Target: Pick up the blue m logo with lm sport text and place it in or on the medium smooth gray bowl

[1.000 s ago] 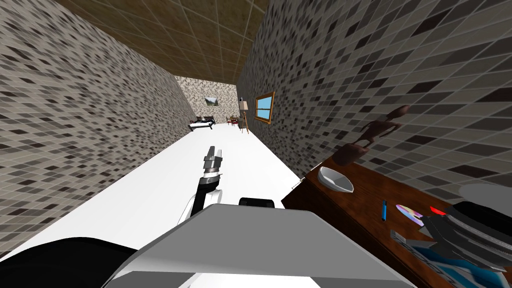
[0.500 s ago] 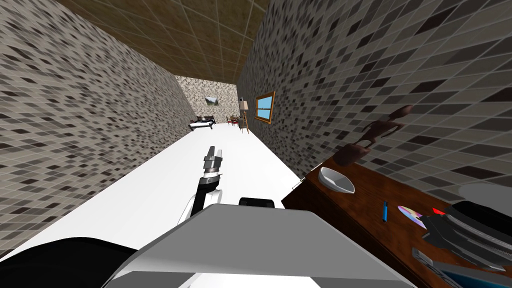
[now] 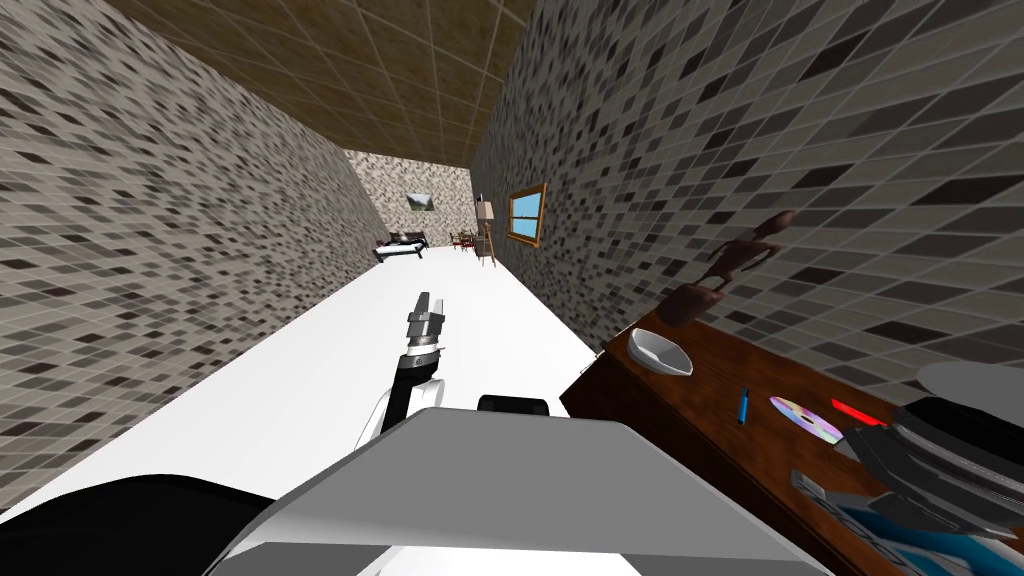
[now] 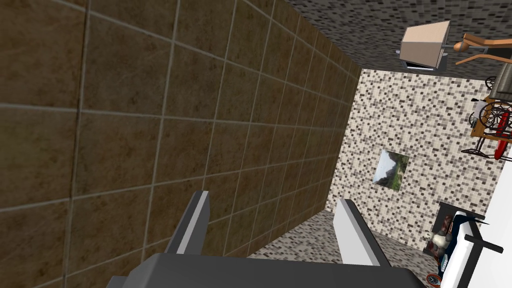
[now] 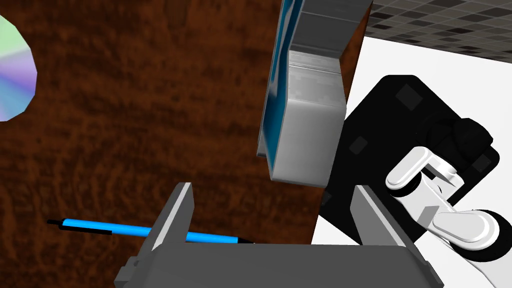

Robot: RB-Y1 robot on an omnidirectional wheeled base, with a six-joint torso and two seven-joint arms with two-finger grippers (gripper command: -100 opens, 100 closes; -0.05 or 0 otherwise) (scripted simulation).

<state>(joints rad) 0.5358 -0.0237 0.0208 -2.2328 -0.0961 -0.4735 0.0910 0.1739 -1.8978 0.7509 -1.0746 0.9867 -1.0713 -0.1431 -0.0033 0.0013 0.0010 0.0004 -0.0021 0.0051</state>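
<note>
Drift of your base slid the dark wooden table (image 3: 690, 410) toward nine o'clock. Your right gripper (image 5: 272, 189) hangs released, with the flat blue-and-grey box (image 5: 305, 115) at its twelve o'clock, likely graspable next. The pale smooth bowl (image 3: 660, 352) sits well apart. Your left gripper (image 4: 273, 199) is released too.

Dark grained wood table (image 3: 695, 408), iridescent shiny disc (image 3: 806, 419), smooth pale bowl (image 3: 660, 351)

On the table (image 3: 690, 400), pen (image 3: 743, 405) lies between bowl (image 3: 660, 352) and disc (image 3: 805, 418).

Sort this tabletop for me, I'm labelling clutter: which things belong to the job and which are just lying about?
Job: blue-and-grey box, light grey bowl.
Lying about: blue pen, rainbow disc, small red thing, brown figurine.
</note>
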